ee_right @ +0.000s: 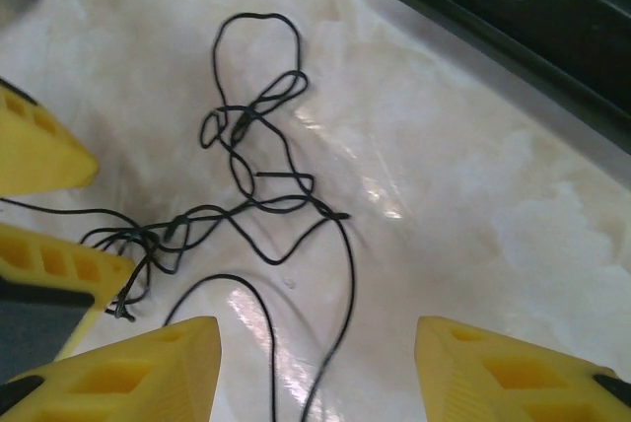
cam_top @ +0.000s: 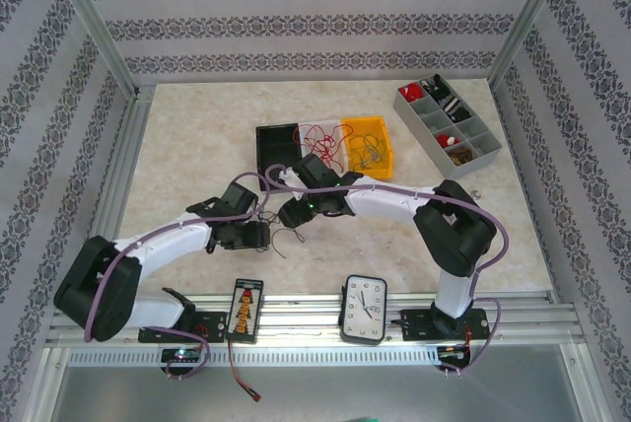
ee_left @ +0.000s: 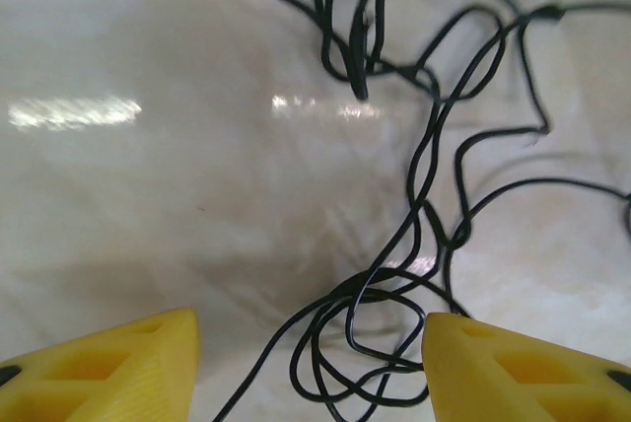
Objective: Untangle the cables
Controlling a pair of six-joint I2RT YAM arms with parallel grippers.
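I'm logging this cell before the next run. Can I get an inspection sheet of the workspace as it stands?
Surface: pale marbled table, glossy with glare.
Job's things: thin dark cable in a loose tangle on the table between both grippers; red cables draped across the black bin and yellow bin.
Clutter: grey organizer with small parts at back right; clock and small black board with its red-black lead at the front rail.
Grippers: left gripper open, right gripper open, both low over the dark cable, neither clamped on it.
Cables: purple cords run along both arms.
Surroundings: patterned walls, aluminium frame.
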